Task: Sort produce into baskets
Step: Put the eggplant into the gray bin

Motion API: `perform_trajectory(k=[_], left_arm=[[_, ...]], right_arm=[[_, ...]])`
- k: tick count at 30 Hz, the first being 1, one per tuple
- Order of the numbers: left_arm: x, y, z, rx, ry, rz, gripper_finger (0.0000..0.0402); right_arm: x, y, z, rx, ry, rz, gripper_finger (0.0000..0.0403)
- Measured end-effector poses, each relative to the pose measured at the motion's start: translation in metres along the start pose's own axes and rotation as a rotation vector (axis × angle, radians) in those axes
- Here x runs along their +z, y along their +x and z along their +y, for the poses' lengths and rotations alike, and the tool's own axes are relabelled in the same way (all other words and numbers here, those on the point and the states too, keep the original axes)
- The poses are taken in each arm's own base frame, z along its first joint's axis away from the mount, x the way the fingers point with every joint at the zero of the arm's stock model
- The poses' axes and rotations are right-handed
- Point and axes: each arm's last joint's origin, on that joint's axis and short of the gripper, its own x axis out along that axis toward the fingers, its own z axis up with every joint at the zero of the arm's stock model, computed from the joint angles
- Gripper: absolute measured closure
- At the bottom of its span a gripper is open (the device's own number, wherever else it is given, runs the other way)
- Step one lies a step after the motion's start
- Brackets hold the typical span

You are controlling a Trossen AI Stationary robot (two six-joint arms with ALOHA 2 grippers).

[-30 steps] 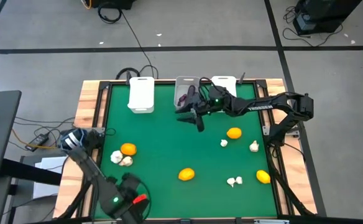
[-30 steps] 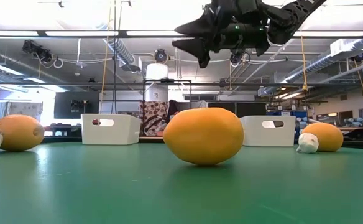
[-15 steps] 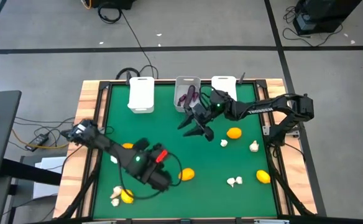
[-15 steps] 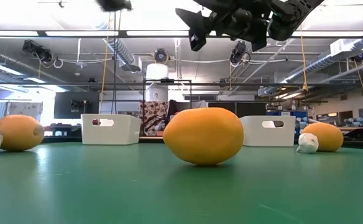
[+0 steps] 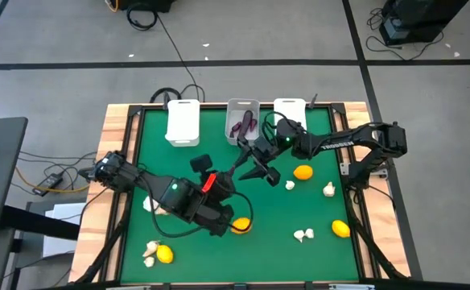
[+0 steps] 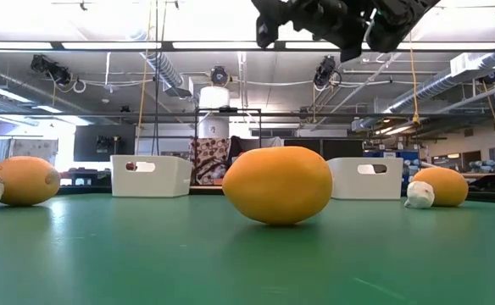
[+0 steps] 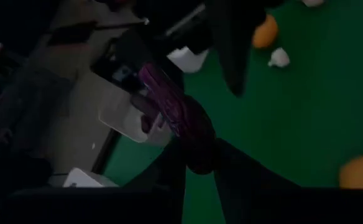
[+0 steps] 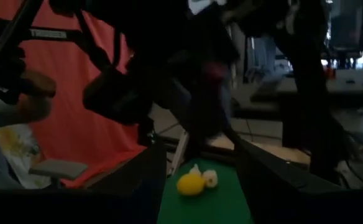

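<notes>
My left gripper (image 7: 199, 163) is out over the table's middle (image 5: 233, 171), shut on a dark purple eggplant (image 7: 174, 111). My right gripper (image 5: 259, 173) hangs open and empty just near of the grey bin (image 5: 242, 121), which holds more eggplants (image 5: 244, 126). It also shows in the right wrist view (image 8: 203, 171) and at the top of the low view (image 6: 315, 19). Two white bins (image 5: 183, 122) (image 5: 290, 107) flank the grey one. Citrus fruits (image 5: 303, 171) (image 5: 341, 229) (image 5: 164, 254) and garlic bulbs (image 5: 290, 184) (image 5: 329, 189) (image 5: 303, 235) lie on the green mat. My left gripper pinches one end of the eggplant (image 7: 196, 153) between its two fingers. The rest of the eggplant sticks out ahead of the fingertips toward the grey bin (image 7: 128, 118). It is lifted clear of the table.
My left arm (image 5: 191, 201) lies across the table's middle and partly covers a citrus (image 5: 241, 226). A garlic (image 5: 149, 203) lies beside it and another (image 5: 150, 251) near the front edge. The two grippers are close together.
My left arm has swung out from the near-left corner across the table toward the grey bin. My right gripper has moved from the grey bin a little toward the near edge and has risen.
</notes>
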Motion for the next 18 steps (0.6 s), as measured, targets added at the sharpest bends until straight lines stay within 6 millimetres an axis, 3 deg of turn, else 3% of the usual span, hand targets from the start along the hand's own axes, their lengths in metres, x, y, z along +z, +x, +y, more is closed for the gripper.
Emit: perform_trajectory(k=[12, 18], left_arm=[[0.0057, 0.0114, 0.0095, 0.045, -0.032, -0.003, 0.0323], [0.0061, 0.0116, 0.0098, 0.047, -0.044, -0.006, 0.0323]], right_arm=[[0.0047, 0.0045, 0.0041, -0.042, -0.004, -0.059, 0.0206], [0.0054, 0.0049, 0.0032, -0.098, 0.000, -0.077, 0.0234]])
